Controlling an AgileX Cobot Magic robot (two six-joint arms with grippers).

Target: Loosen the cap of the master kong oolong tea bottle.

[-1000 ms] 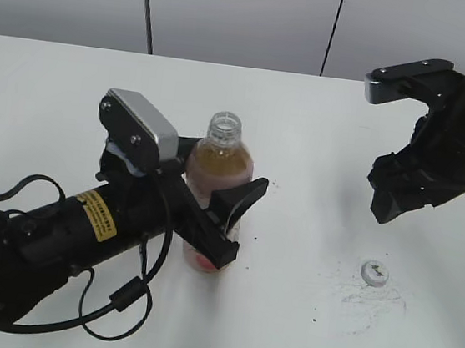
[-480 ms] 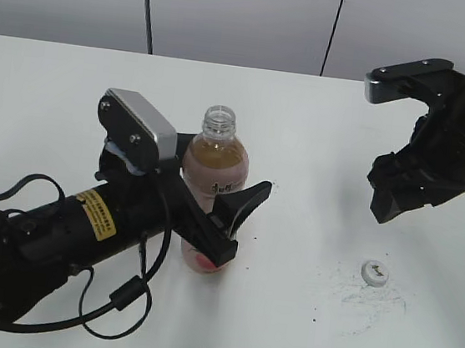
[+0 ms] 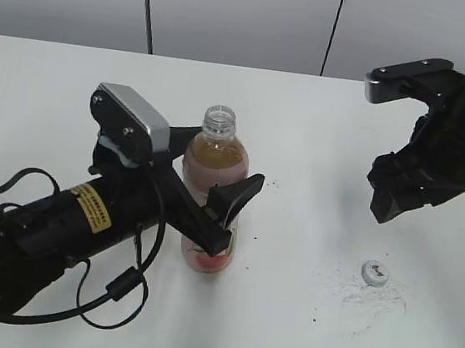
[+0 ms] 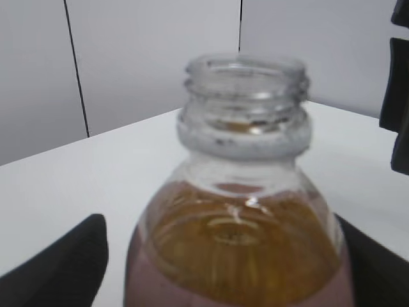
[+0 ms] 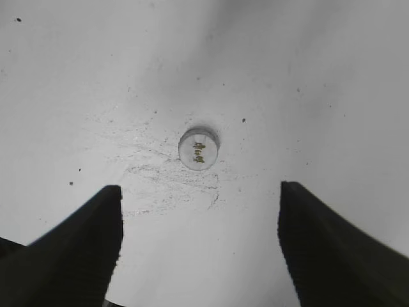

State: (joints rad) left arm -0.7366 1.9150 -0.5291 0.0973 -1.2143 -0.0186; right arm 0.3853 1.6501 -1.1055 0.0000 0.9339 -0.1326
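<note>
Cap off and lying on the table, bottle standing between the left fingers.

Our left gripper (image 3: 222,209) is spread around the master kong oolong tea bottle (image 3: 212,190), and we cannot tell whether the fingers press its sides; the bottle stands upright with its threaded neck bare. Our right gripper (image 3: 396,195) hangs wide and empty above the cap (image 3: 374,272), which lies flat, well apart from the bottle. Around the cap the white table (image 3: 321,134) is scuffed and speckled with dark flecks. Behind the table stands a pale grey panelled wall (image 3: 234,15) with two dark vertical seams.
</note>
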